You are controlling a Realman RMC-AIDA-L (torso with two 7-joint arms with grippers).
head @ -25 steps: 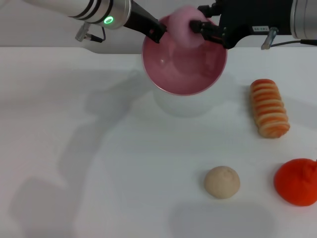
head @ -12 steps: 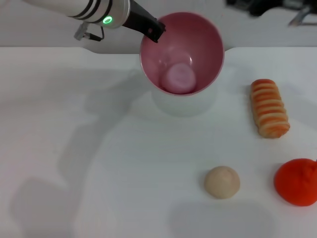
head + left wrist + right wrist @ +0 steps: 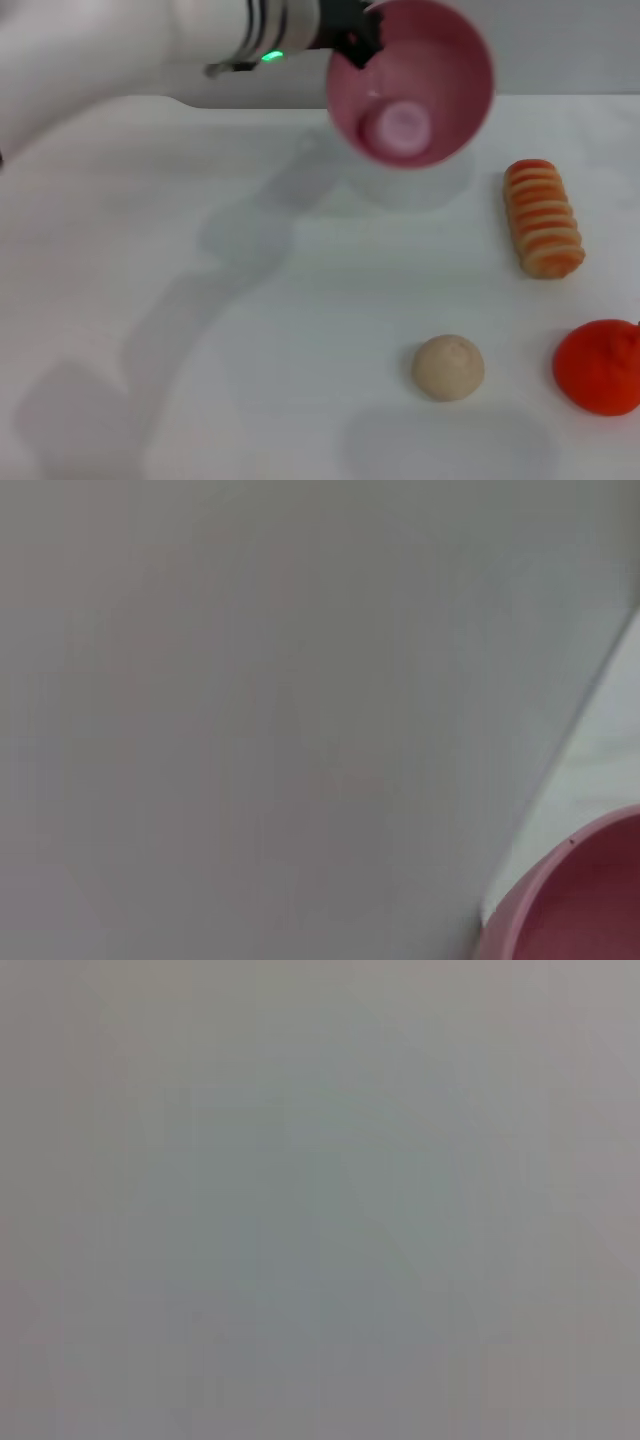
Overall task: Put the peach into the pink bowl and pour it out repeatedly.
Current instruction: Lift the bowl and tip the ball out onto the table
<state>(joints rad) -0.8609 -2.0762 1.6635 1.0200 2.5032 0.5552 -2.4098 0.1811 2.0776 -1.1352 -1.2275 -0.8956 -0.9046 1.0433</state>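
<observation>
White tabletop point(image 3: 250, 380). Left claw point(image 3: 352, 40) grips rim of smooth deep pink plastic bowl point(image 3: 440, 60), raised, tipped; small pale-pink toy peach point(image 3: 403, 127) inside. Tip gradually, clear of striped bread.

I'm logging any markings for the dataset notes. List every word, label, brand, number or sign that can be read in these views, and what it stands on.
None can be read.
Left arm: only a lit green light near the left gripper, no text.
Pink bowl, peach, striped bread, beige ball, orange-red fruit: no markings.
Both wrist views: no text.
</observation>
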